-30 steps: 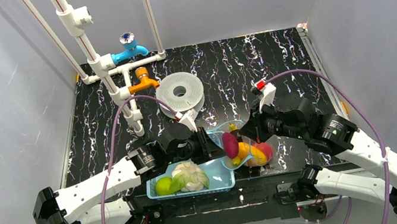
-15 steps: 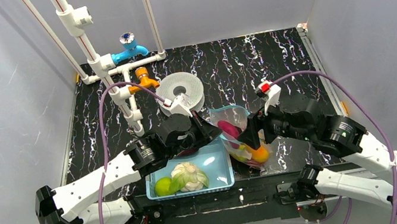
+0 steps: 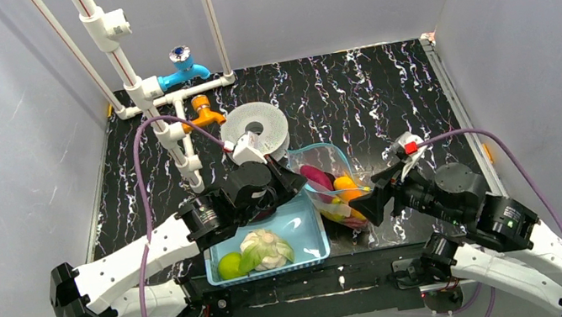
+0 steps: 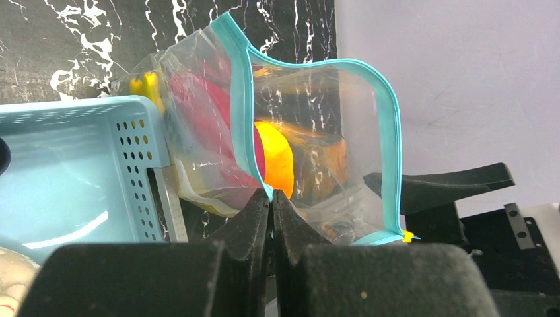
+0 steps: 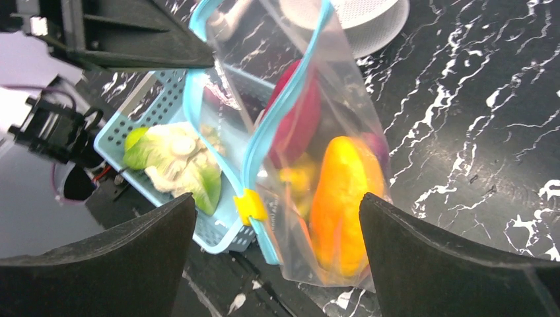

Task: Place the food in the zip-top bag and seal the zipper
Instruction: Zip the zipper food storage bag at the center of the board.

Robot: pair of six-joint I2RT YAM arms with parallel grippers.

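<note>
Room: plain grey walls (image 3: 0, 126) close in three sides.
Table: black tabletop with white marbling (image 3: 385, 82).
Pipework: white plastic pipe frame (image 3: 131, 84) at the far left corner, carrying a blue tap (image 3: 183, 70) and an orange tap (image 3: 205, 115).
Basket: light-blue slotted plastic basket (image 3: 301, 227) at the near edge, left of centre.
Bag: crinkly clear zip-top bag (image 3: 321, 165) stands just beside the basket's right side, mouth gaping upward.
Disc: white ribbed round disc (image 3: 256, 128) lies behind the bag, near the taps.
Left gripper (image 4: 271, 198): fingers pressed together, pinching the zip-top bag at its teal rim.
Right gripper (image 5: 277, 221): fingers spread wide, apart from the bag, which sits in front of the gap.
Food in bag: dark maroon piece (image 5: 297, 119), orange piece (image 5: 340, 191), and some yellow showing through the plastic.
Food in basket: white cauliflower with green leaves (image 3: 265, 250) and a round green fruit (image 3: 230, 264) beside it.
Zipper: thin teal-blue strip (image 4: 241, 99) unsealed, its two sides bowed apart.
Slider: small yellow tab (image 5: 243, 206) at the strip's near end.
</note>
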